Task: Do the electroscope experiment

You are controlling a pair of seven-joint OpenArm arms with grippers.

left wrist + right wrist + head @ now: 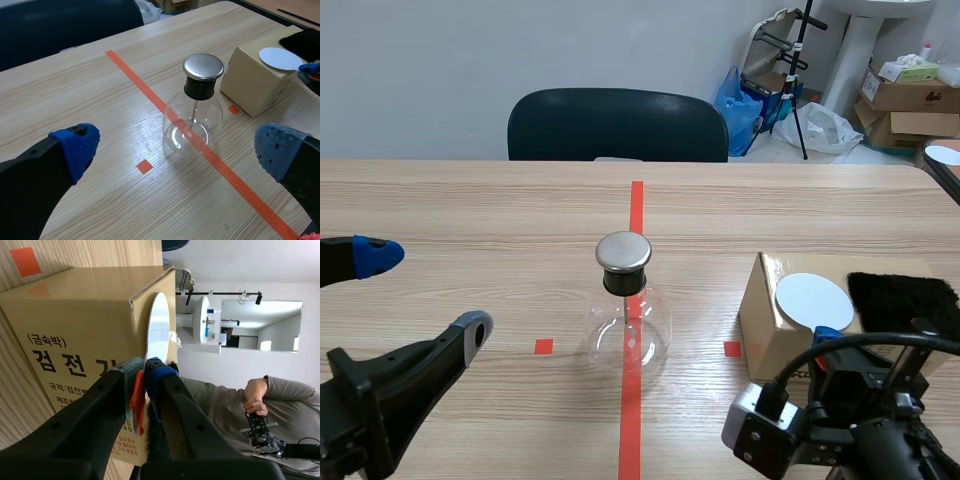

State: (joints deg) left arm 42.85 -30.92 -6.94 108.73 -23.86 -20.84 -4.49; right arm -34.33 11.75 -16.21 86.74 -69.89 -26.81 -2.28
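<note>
Far left, the left gripper (423, 292): spread wide, holding nothing, well apart from the glass.

In the middle, the glass electroscope (625, 325): standing upright on the red tape line (630, 420), with a shiny metal cap (623, 251) on top. Round and see-through, so easy to bump and tip over if swung at too fast.

On the right, a brown box (768, 325) with a white disc (812, 300) lying flat on top and a black furry cloth (903, 293) near the disc.

Far right, the right gripper (143, 371): pressed together on a thin orange-red piece (137, 405) by the disc's edge. Cannot tell if joined to the disc.

Only a tiny pinch, so could slip out. Could drag the box along if lifted crooked. Could hit the cap too hard and knock the glass down while bringing the disc over. Best done slow and gentle.
</note>
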